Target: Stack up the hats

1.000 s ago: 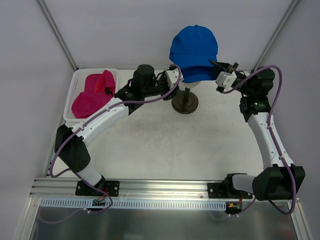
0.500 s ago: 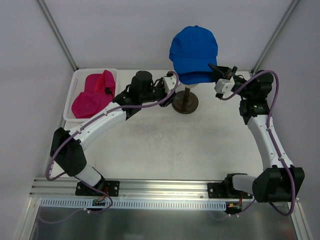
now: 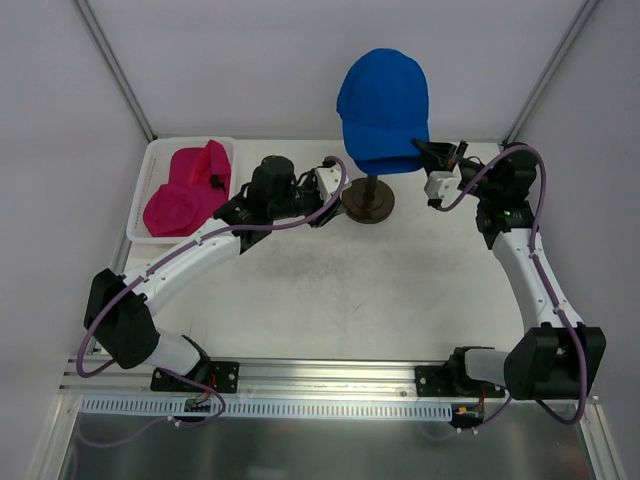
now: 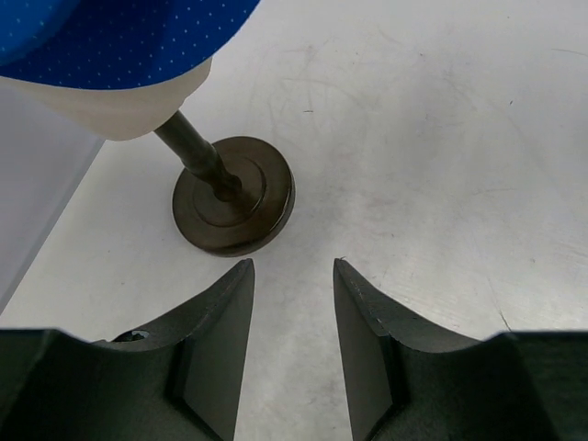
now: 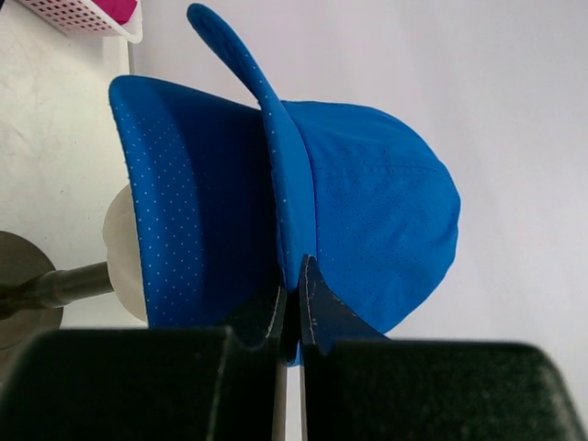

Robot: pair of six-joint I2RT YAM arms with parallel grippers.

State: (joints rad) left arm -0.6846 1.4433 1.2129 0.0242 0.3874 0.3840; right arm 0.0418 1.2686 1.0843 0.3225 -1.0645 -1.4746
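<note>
A royal blue hat [image 3: 385,100] hovers over the cream mannequin head [image 5: 124,257], whose dark stand [image 3: 368,203] rises from the table. My right gripper [image 3: 432,158] is shut on the edge of the blue hat [image 5: 367,211], pinching the fabric between its fingers [image 5: 296,294]. My left gripper [image 3: 335,182] is open and empty, well above the table just left of the stand [image 4: 234,193]; its jaws [image 4: 292,266] frame bare table. Two magenta hats [image 3: 185,190] lie in the white basket [image 3: 150,160] at the far left.
Grey enclosure walls and two slanted metal posts [image 3: 115,70] stand behind the table. The arm bases are bolted to the rail [image 3: 330,375] at the near edge. The basket corner [image 5: 83,18] shows at the top left of the right wrist view.
The left gripper has pulled back from the hat, down and left toward the stand's base. The right gripper, still clamped, has lowered the blue hat slightly, so it now covers the head from above.
</note>
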